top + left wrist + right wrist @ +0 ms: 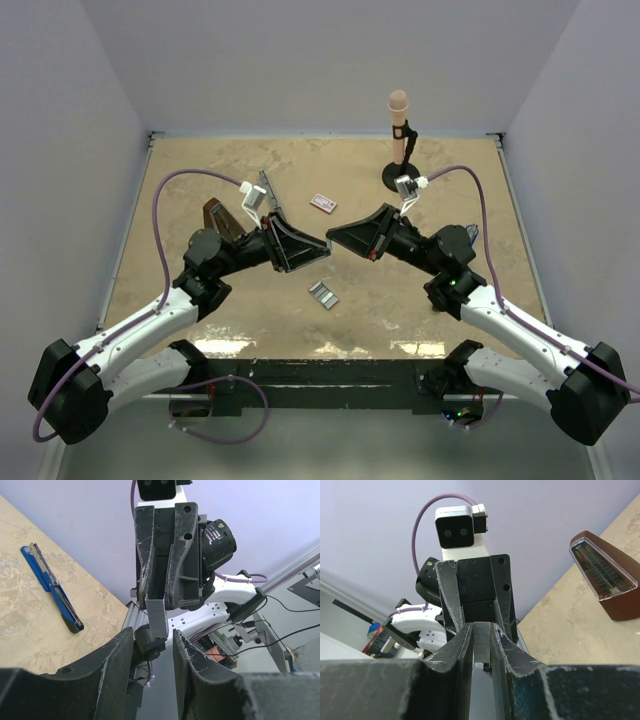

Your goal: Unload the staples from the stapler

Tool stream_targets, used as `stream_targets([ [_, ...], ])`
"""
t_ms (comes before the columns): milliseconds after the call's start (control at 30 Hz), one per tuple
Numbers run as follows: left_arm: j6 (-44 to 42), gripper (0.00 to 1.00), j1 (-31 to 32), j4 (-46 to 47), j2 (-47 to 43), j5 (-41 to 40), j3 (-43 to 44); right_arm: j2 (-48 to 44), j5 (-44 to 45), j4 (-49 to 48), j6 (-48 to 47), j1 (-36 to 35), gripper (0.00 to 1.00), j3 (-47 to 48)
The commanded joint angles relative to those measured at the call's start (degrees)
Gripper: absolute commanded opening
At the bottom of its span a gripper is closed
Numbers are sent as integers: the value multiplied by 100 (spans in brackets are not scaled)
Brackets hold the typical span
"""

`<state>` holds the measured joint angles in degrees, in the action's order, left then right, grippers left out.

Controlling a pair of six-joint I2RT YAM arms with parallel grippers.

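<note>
A tan, marbled table lay between pale lilac walls. Toward its far right a peach-coloured microphone stood upright in a black stand with a round base. Nearer the middle a small red-and-white box lay flat, well apart from the stand. On the left side stood a brown, pyramid-shaped metronome, partly hidden from above, its clear front and long inner scale plain in the right wrist view.
</note>
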<state>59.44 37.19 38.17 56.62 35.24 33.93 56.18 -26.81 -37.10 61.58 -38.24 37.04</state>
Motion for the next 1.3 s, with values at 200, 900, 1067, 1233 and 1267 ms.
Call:
stream_targets([
  [200,77,38,8,612,-2,70,-1,15,-123,-306,38,-70,22,-82],
  [900,94,20,8,595,-37,97,-62,7,-62,-201,-15,-87,24,-100],
  [1067,-177,17,8,-70,-90,44,42,-160,131,290,-225,-87,49,40],
  [1233,-1345,17,-1,-1827,-204,-333,586,-949,1297,1607,-629,-87,83,198],
  [1267,-1582,16,8,-2640,-213,-447,693,-1064,1466,1818,-699,-87,86,233],
])
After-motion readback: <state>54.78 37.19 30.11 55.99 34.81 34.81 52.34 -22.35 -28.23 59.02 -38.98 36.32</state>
